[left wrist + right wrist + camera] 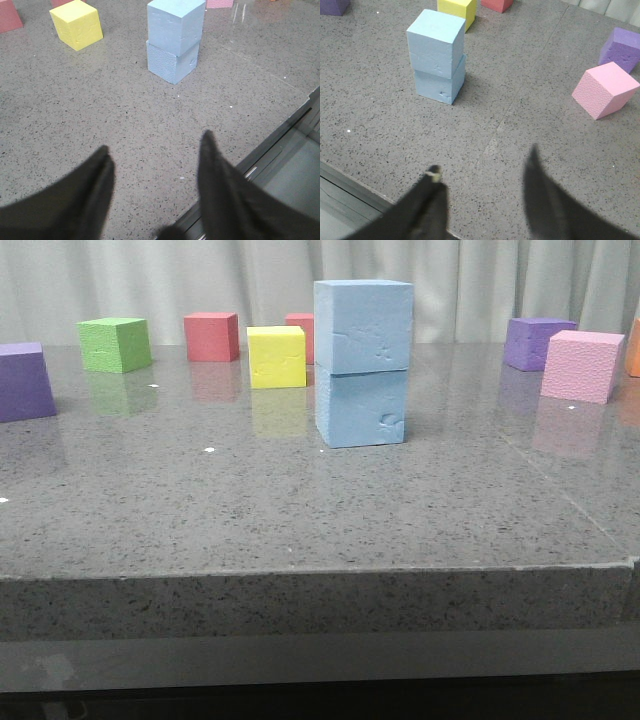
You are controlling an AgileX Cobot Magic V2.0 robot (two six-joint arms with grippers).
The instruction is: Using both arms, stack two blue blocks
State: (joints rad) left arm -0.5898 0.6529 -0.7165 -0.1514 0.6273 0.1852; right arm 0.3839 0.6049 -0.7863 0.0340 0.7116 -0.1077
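Two end effectors (155, 155) (485, 172) apart, empty.

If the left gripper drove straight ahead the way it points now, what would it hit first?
Probably the blue stack: the left gripper, jaws open, faces bare table, then the lower blue block under the upper blue block. The line looks slightly off-centre, so it may only clip it.
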